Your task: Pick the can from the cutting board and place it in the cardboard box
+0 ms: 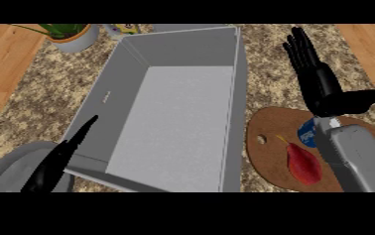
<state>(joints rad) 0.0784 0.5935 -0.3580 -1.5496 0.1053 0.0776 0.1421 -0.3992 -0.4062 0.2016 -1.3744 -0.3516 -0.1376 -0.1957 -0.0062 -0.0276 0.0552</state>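
A blue can [307, 133] stands on the round brown cutting board [267, 154] at the lower right, mostly hidden behind my right wrist. My right hand [316, 78] hovers beyond the board with its fingers straight, open and holding nothing. The large grey box [176, 110] fills the middle, open at the top, with nothing visible inside. At the lower left, by the box's near corner, my left hand [58, 159] rests with straight fingers, open.
A red pear [302, 164] lies on the cutting board next to the can. A potted plant [71, 34] stands at the far left corner, and a small patterned object [123, 29] behind the box. Wooden strips border the speckled counter at both sides.
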